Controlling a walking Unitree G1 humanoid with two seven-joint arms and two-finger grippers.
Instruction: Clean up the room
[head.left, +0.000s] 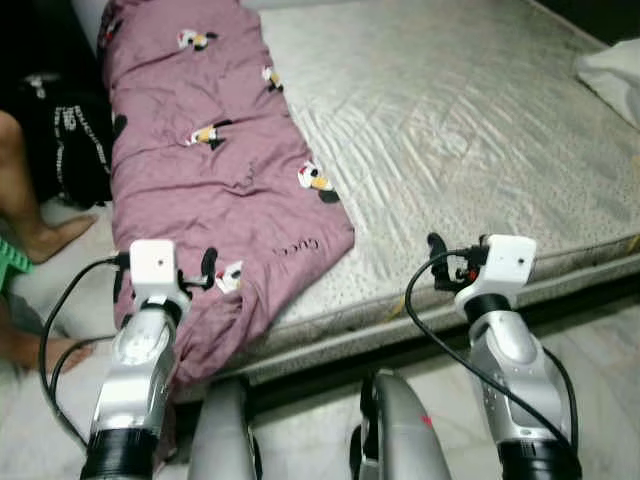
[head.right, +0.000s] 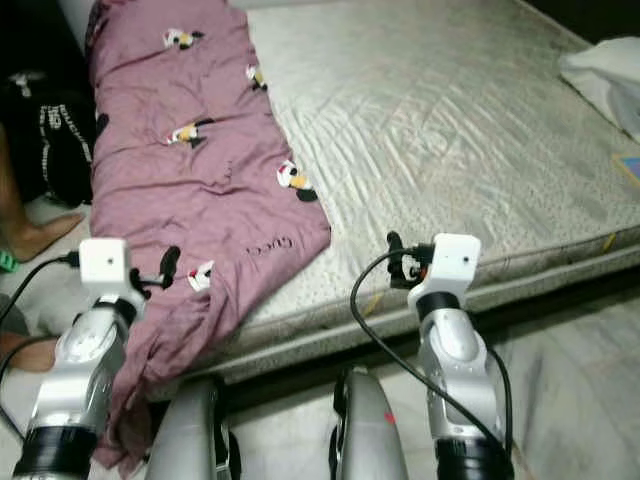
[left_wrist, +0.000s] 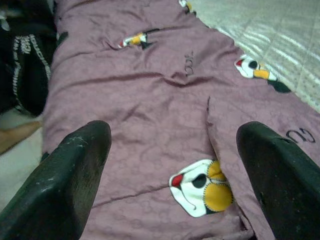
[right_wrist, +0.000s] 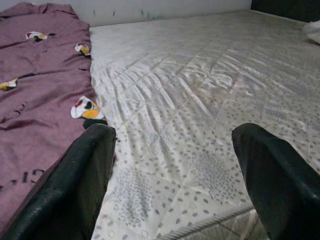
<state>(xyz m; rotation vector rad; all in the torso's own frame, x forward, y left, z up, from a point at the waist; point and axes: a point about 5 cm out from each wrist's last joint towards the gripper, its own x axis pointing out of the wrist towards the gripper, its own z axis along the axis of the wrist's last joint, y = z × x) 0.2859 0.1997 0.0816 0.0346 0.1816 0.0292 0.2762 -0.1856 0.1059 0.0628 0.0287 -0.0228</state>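
Observation:
A purple blanket (head.left: 210, 150) with cartoon prints lies along the left side of the grey patterned mattress (head.left: 450, 130) and droops over its front left corner. My left gripper (head.left: 195, 275) hovers just above the blanket's drooping front part. Its fingers (left_wrist: 75, 170) stand wide apart, open, with one yellow and white print (left_wrist: 202, 192) between them. My right gripper (head.left: 448, 262) is held over the mattress's front edge, to the right of the blanket's corner. It is open too, and bare mattress (right_wrist: 190, 130) lies between its fingers.
A person's bare leg and foot (head.left: 35, 215) are on the floor to the left, beside dark clothing (head.left: 65, 130). A white cloth or pillow (head.left: 612, 70) lies at the mattress's far right. Pale floor (head.left: 600, 340) runs in front of the bed.

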